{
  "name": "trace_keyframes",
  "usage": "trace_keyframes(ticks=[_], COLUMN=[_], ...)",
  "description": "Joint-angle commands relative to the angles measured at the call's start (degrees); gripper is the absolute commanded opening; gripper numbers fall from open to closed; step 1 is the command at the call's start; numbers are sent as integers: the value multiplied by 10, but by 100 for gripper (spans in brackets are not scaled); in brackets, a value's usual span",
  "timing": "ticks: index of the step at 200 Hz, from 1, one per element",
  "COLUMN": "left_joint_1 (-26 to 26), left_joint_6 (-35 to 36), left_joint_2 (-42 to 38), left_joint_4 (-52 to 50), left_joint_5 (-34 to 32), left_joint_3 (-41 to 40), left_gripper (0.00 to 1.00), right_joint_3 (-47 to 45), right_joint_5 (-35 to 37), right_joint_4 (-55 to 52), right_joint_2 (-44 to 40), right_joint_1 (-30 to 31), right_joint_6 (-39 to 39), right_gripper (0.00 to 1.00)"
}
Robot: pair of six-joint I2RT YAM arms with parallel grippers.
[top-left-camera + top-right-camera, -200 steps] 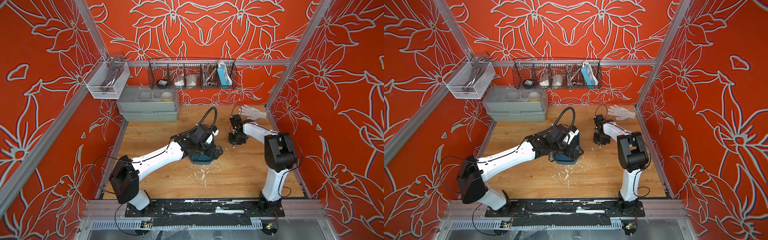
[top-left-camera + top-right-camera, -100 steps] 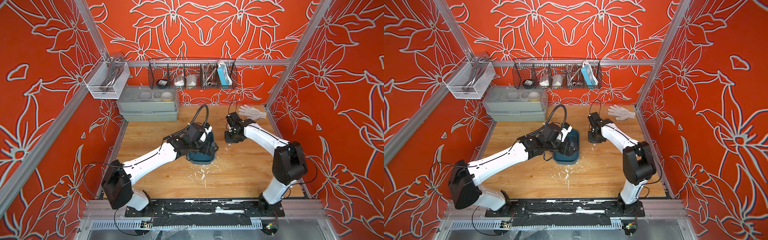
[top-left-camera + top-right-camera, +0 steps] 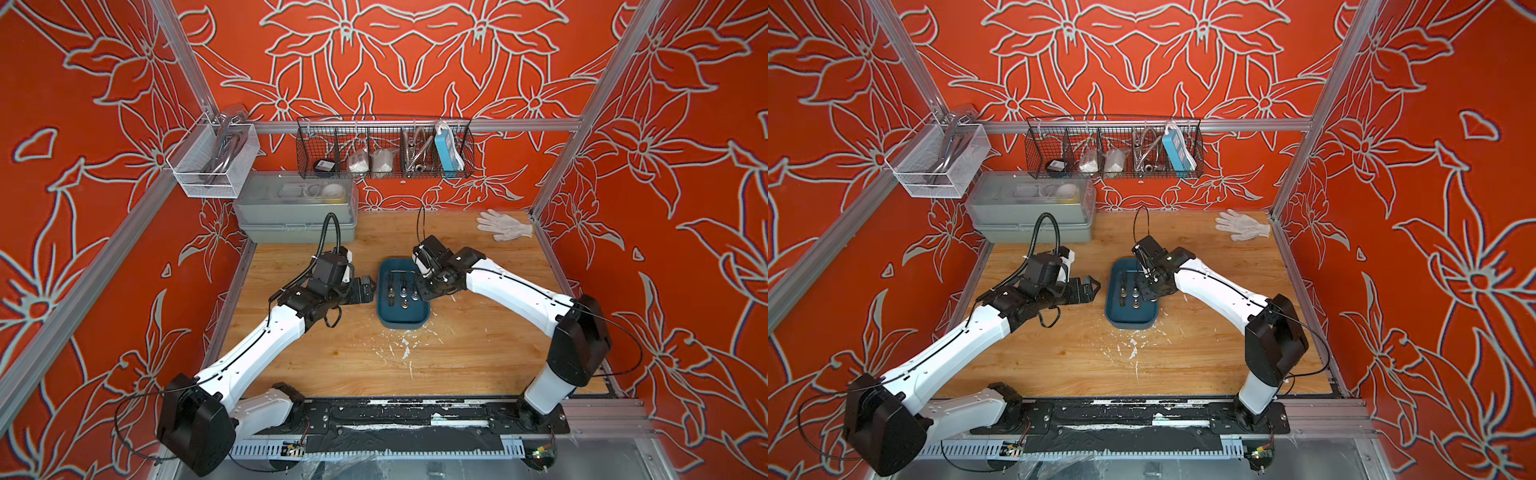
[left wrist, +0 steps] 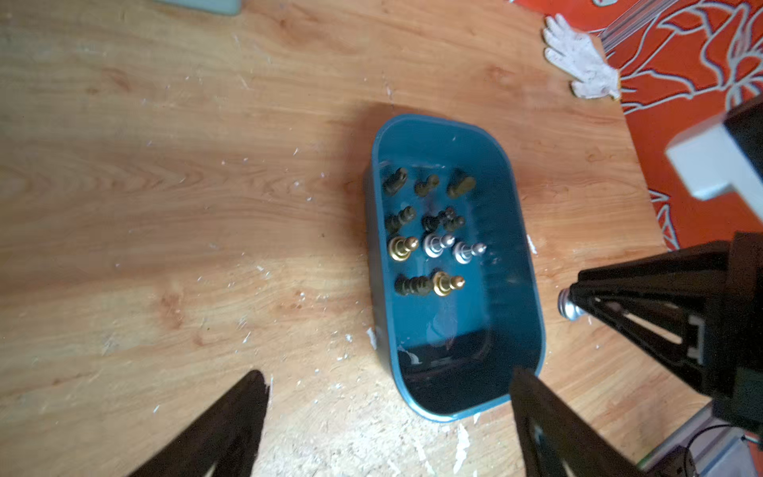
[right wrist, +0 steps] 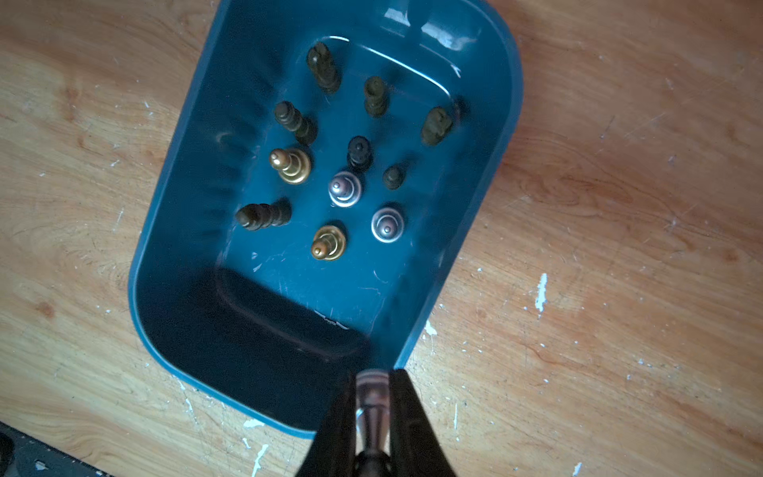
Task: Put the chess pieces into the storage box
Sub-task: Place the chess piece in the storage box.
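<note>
Right tool (image 5: 373, 378) of mine pinches a silver piece (image 5: 371, 409) near the storage box (image 5: 177, 214) rim; next I must go inward, then release.

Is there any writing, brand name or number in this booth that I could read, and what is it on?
Nothing here reads clearly.
Pale label on the small black object in the wire basket: too small to read.
On the blue power strip: no legible marking.
</note>
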Motion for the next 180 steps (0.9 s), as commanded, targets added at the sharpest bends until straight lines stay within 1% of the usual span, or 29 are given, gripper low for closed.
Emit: trace_keyframes(ticks=[1,32,88,180], left_joint_1=[4,4,4,4], left_joint_6=[-4,-3,3,4], left_joint_2=[-10,-7,9,16], left_joint_4=[-10,-10,-5,-1], left_joint_5=[-9,-10,-9,-11], left_joint_3=[-12,-17,-12,-15], left_gripper=[91,91,91,91], right_joint_3=[21,35,36,42], right_joint_5=[1,10,6,32], right_joint_4=[-9,-7,14,45], right_joint_2=[41,82,127,175], right_joint_1=[7,10,14,18], right_joint_6=[-11,-14,-16,-11], right_gripper=[15,15,14,15])
